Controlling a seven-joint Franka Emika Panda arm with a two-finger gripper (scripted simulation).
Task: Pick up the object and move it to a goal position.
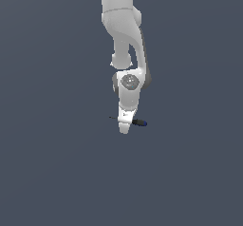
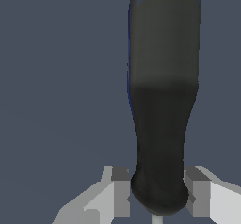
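The object is a small screwdriver (image 1: pixel 140 122) with a black handle and a blue end. In the exterior view it lies crosswise under the white arm. Its handle sticks out to that view's right of the gripper (image 1: pixel 124 127), and its thin dark shaft shows just to the left. In the wrist view the handle (image 2: pixel 162 100) fills much of the picture, blue tip farthest from the camera. The gripper (image 2: pixel 159 192) is shut on the handle's narrow end, with a grey pad (image 2: pixel 121 192) pressed against each side. The shaft is almost entirely hidden there.
Plain dark grey ground lies all around, with no other objects, containers or edges in either view. No goal marker shows. The arm's white links (image 1: pixel 124 25) reach down from the top of the exterior view.
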